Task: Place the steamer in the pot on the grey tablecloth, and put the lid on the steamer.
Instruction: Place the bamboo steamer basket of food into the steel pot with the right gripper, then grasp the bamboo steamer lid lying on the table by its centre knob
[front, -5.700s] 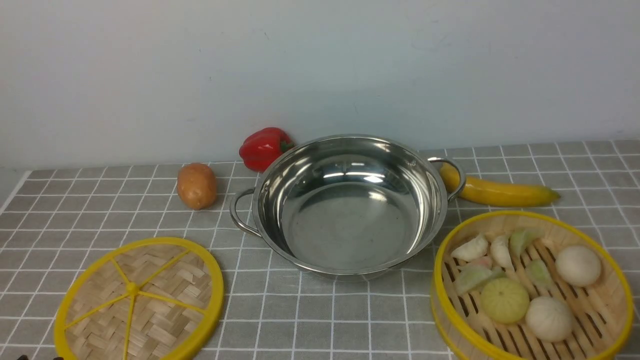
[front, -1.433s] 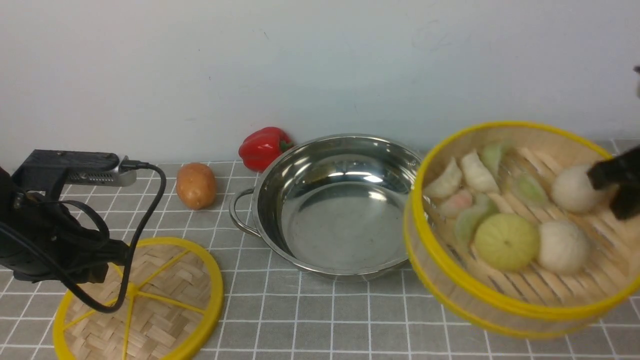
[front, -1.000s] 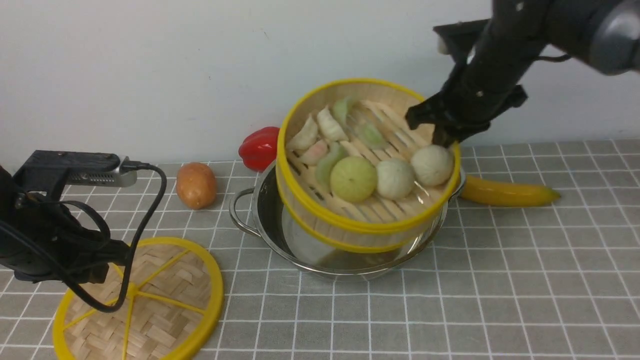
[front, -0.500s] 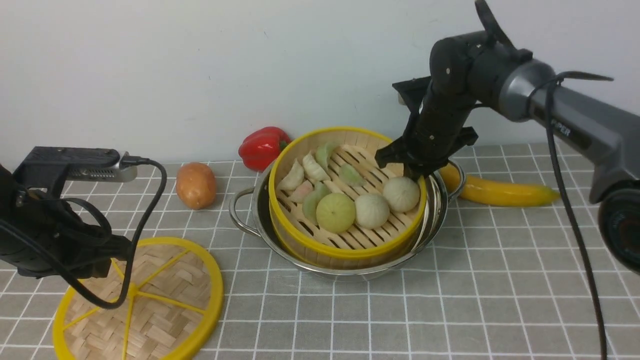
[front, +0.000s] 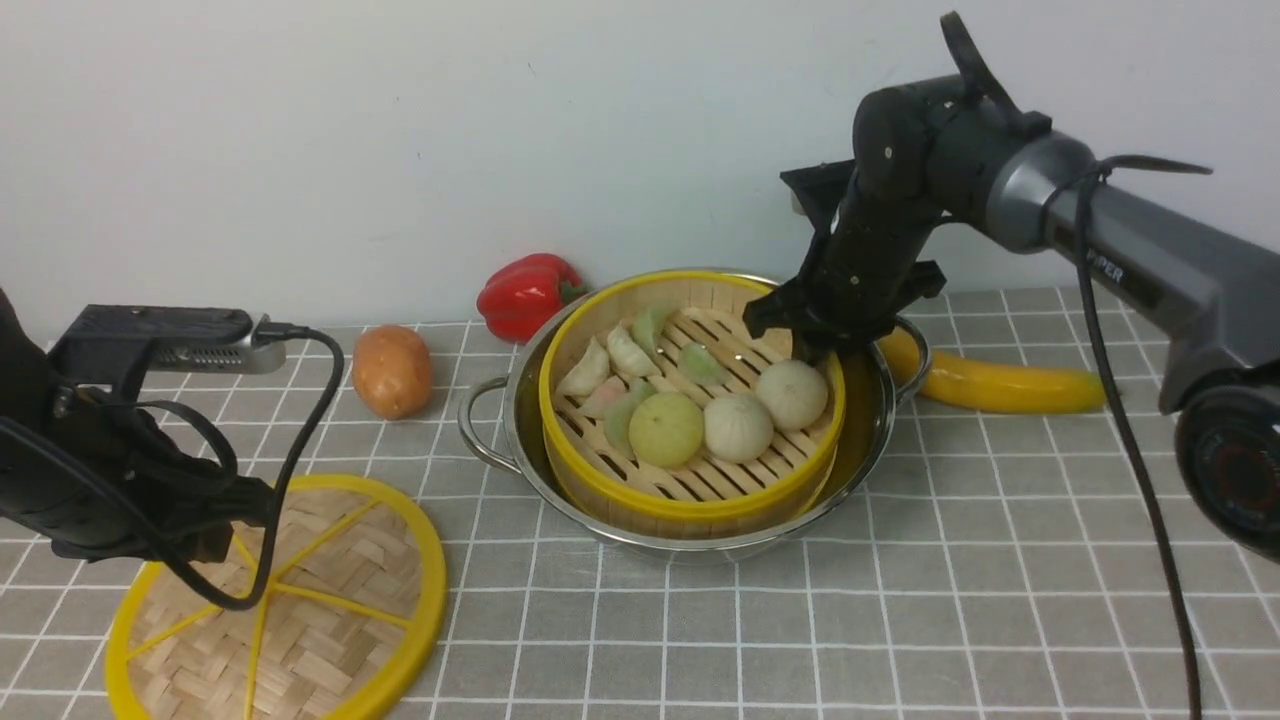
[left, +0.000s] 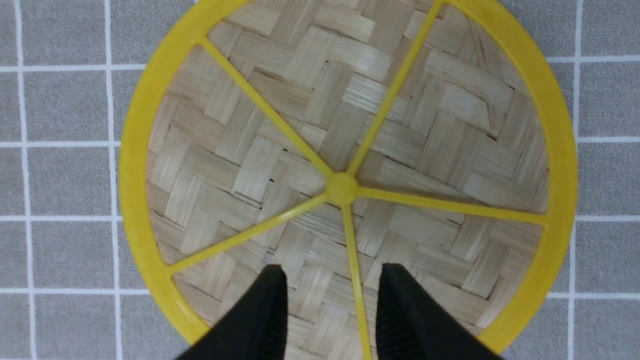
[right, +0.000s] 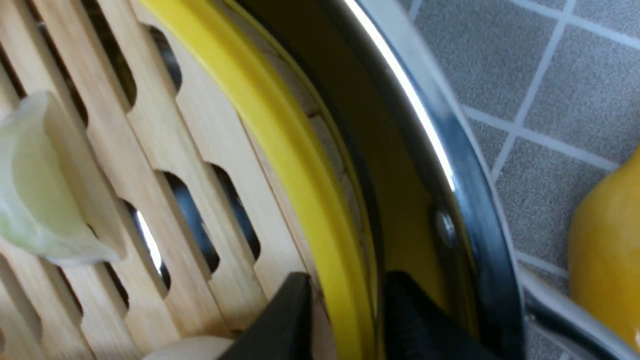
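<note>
Steamer (front: 690, 505) sits in pot (front: 700, 545) on cloth (front: 1000, 560); right end effector (right: 347, 280) straddles its 2 o'clock rim, grip unclear, so best spread wider and rise straight up; left end effector (left: 332, 270), half open, hovers over lid (front: 300, 600) at pot's 8 o'clock.

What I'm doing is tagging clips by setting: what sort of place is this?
Likely a staged kitchen-style test table, not a real kitchen: grey tablecloth against a bare wall, a pot holding a steamer, and a pepper, potato and banana set around.
</note>
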